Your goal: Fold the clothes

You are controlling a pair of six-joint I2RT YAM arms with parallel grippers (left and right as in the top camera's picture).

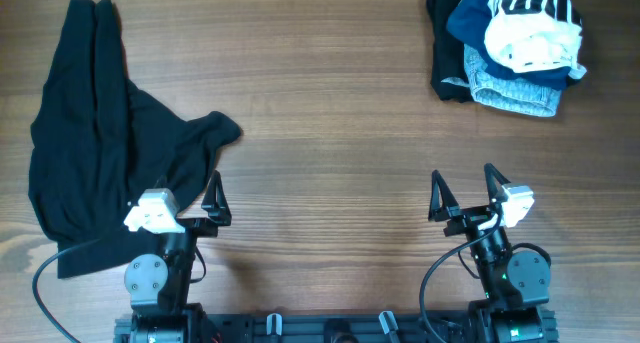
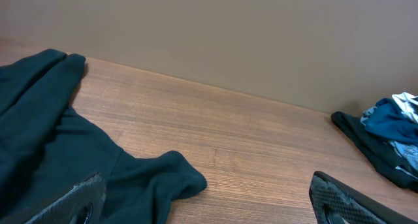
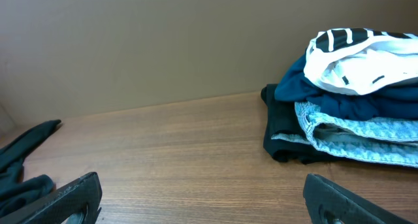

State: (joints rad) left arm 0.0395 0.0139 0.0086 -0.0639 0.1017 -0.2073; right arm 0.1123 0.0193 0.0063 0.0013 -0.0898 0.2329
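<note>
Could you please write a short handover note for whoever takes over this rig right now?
Left gripper: open, empty, at the T-shirt's near right edge.
Right gripper: open, empty, over bare table.
T-shirt: bunched, unfolded, on the table's left side.
Pile of other garments: far right corner.
Done: no fold yet.
Left: spread the T-shirt flat, then fold it.

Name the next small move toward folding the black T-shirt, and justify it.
Probably lower the left pincer onto the near edge of the black T-shirt and grip it: the shirt lies crumpled, unfolded, partly under that pincer, and both pincers stand open and empty.
</note>
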